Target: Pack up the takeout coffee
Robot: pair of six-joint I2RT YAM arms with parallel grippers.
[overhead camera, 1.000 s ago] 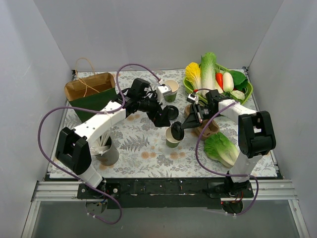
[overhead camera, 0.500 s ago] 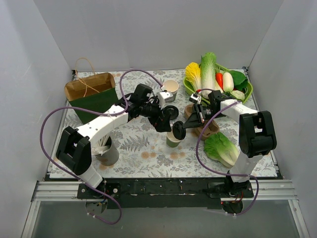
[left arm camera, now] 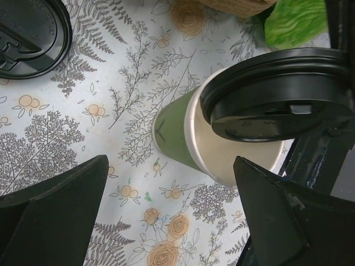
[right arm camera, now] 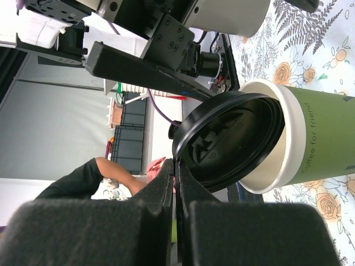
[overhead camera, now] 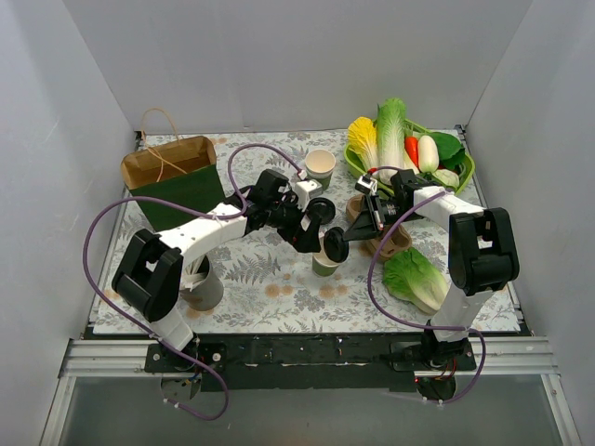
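Observation:
The coffee cup, cream over dark green, stands upright on the floral cloth; it also shows in the left wrist view and the right wrist view. My right gripper is shut on the rim of a black lid and holds it tilted over the cup's open mouth. My left gripper is open and empty, its fingers spread just short of the cup's left side.
A second black lid lies on the cloth and a second cup stands behind. The brown pulp tray, a cabbage, a vegetable basket, a paper bag and a grey cup of sticks stand around.
My left gripper has moved down, closing in on the cup. My right gripper has held the lid over the cup with little movement.

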